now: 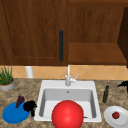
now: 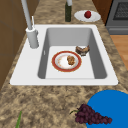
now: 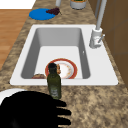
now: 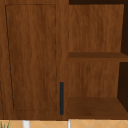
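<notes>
Lying at the lower left of the front view, a bunch of grapes is seen on a blue plate, with the left hand just beside it, fingers curled downward and nothing seen gripped. At the right edge, the right hand is held near a dark bottle, its fingers spread in the right side view

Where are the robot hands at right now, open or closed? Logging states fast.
Left robot hand: at the blue plate's edge beside the grapes; fingers cannot be told.
Right robot hand: open, fingers straight, holding nothing, near the bottle.
</notes>
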You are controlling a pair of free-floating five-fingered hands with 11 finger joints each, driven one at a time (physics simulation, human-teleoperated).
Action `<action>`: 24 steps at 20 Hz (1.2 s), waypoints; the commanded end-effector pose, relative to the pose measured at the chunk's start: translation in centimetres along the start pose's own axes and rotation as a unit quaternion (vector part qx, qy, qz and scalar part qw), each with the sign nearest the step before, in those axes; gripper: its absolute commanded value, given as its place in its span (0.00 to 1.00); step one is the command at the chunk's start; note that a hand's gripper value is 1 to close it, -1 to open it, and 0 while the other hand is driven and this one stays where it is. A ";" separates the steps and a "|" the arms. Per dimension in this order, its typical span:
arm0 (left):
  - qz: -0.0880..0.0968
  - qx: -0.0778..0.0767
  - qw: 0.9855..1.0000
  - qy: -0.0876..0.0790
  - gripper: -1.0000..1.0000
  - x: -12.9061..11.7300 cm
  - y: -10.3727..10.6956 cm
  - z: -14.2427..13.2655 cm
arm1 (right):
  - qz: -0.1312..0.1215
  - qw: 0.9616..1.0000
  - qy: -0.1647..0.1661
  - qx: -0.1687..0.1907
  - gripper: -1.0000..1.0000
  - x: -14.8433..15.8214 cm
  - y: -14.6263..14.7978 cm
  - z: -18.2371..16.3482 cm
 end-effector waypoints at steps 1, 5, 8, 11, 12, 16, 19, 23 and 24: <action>0.000 0.000 1.000 0.000 0.50 0.0 0.0 0.0 | -0.021 0.999 -0.031 -0.007 0.00 -1.5 0.4 0.9; 0.000 0.000 1.000 0.000 0.50 0.0 0.0 0.0 | -0.035 0.998 -0.044 -0.010 0.00 -3.3 0.0 2.4; 0.000 0.000 1.000 0.000 0.50 0.0 0.0 0.0 | -0.037 0.998 -0.054 -0.010 0.00 -4.0 -0.3 4.3; 0.000 0.000 1.000 0.000 0.50 0.0 0.0 0.0 | -0.039 0.998 -0.058 -0.006 0.00 -4.7 -0.6 6.3; 0.000 0.000 1.000 0.000 0.50 0.0 0.0 0.0 | -0.038 0.998 -0.057 -0.006 0.00 -5.0 -0.7 7.1; 0.000 0.000 1.000 0.000 0.50 0.0 0.0 0.0 | -0.037 0.998 -0.059 -0.001 0.00 -5.6 -0.9 10.0; 0.000 0.000 1.000 0.000 0.50 0.0 0.0 0.0 | -0.036 0.997 -0.064 0.003 0.00 -5.3 -1.2 11.9; 0.000 0.000 1.000 0.000 0.50 0.0 0.0 0.0 | -0.044 0.996 -0.075 -0.008 0.00 -5.2 -1.7 14.1; 0.000 0.000 1.000 0.000 0.50 0.0 0.0 0.0 | -0.050 0.996 -0.078 -0.013 0.00 -5.2 -1.5 14.7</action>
